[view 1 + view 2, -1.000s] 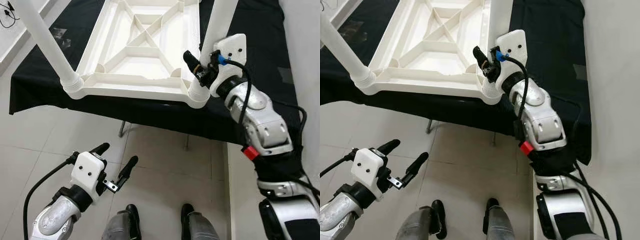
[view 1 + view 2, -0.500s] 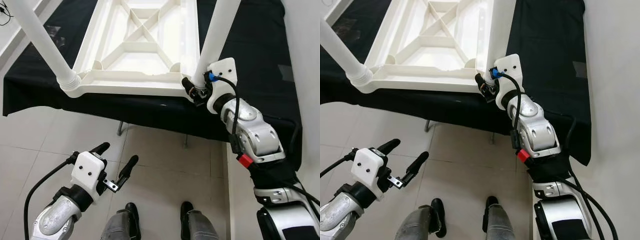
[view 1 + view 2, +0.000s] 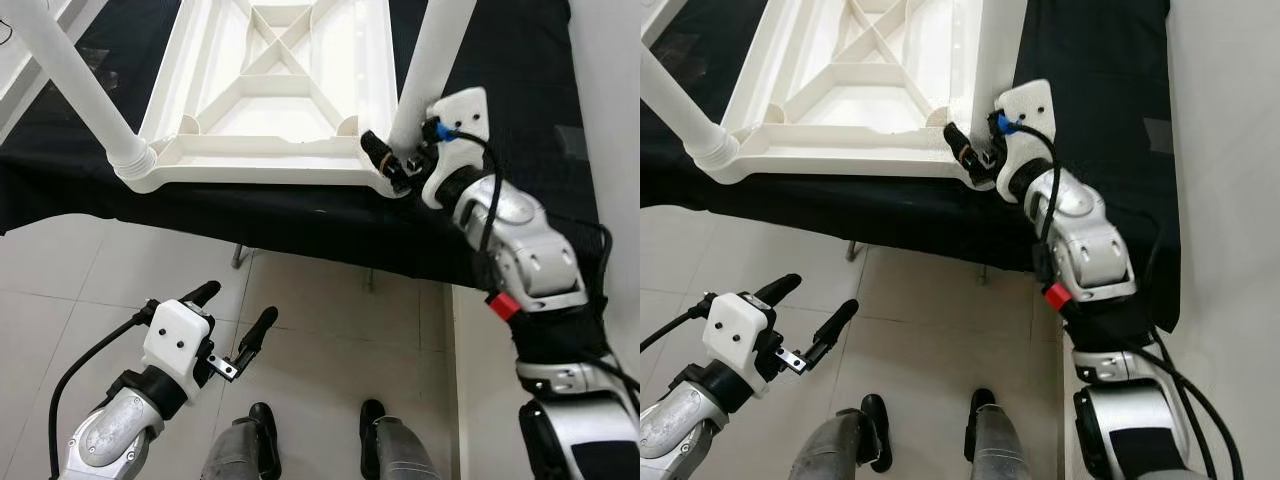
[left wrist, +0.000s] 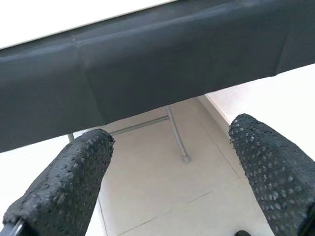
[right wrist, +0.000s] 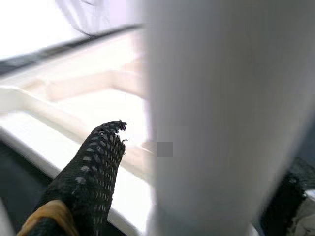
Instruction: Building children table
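Children's table (image 3: 270, 110) upside down — right gripper (image 3: 392, 160) fingers are open around its leg (image 3: 432, 60), left gripper (image 3: 232, 322) fingers spread.

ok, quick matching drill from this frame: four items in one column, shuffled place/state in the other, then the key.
Items
1. right gripper
2. left gripper
3. white tabletop
4. near left leg

Places or states
A. lies upside down on the black cloth, ribs showing
B. at the base of the near right leg
C. open, held low over the tiled floor
D. stands in its corner socket, slanting toward the robot's left

Pairs: 1-B, 2-C, 3-A, 4-D
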Robot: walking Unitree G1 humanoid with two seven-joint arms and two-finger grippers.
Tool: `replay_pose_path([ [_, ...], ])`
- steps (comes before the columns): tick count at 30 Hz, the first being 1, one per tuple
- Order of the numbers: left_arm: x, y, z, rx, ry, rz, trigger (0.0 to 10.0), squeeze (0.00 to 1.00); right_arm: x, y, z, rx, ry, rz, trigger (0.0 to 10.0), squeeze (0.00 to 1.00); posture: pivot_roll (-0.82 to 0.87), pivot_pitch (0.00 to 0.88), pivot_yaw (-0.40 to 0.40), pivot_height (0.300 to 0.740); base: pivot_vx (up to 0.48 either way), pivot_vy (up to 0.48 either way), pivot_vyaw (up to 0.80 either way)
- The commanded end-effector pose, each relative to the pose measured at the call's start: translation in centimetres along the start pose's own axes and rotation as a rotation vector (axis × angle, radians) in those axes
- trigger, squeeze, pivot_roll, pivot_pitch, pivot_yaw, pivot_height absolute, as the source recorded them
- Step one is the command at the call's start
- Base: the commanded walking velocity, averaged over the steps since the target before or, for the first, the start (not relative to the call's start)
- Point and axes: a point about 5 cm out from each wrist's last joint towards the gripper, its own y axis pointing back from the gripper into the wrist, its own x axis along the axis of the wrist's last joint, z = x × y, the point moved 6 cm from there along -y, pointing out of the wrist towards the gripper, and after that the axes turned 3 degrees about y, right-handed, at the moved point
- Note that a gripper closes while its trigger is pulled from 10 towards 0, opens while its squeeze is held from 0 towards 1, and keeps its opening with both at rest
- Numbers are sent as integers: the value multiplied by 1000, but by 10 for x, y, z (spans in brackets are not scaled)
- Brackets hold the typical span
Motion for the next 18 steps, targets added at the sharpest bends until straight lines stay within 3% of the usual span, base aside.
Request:
replay_pose_path([
  [1, -10, 3, 2, -1, 8, -34, 10000, 0, 11, 3, -3, 49, 3, 53, 10000, 0, 58, 357, 16, 740, 0, 0, 0],
  [15, -12, 3, 4, -1, 9, -34, 10000, 0, 35, 5, 0, 177, 57, 143, 10000, 0, 58, 353, 11, 740, 0, 0, 0],
  [18, -12, 3, 5, 2, 9, -31, 10000, 0, 43, 8, 9, 303, 77, 175, 10000, 0, 65, 359, 1, 740, 0, 0, 0],
])
